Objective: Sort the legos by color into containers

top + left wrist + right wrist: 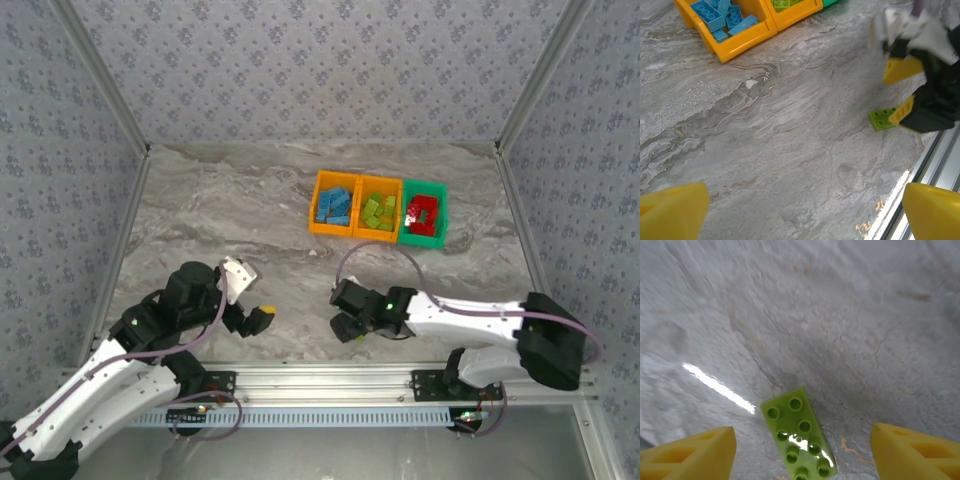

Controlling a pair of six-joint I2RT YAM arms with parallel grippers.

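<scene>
Right tool (803,429) is spread astride a lime brick (797,436) lying flat near the desk's (220,220) near edge. Left tool (805,200) spread wide, empty. Bins (314,208) sit toward the far right corner.

The left arm (110,365) is folded at the elbow and angled toward the right, and the left gripper (252,305) is held with its jaws spread wide. The right arm (470,318) is stretched low toward the left, and the right gripper (800,452) is pointed downward, jaws parted.
</scene>
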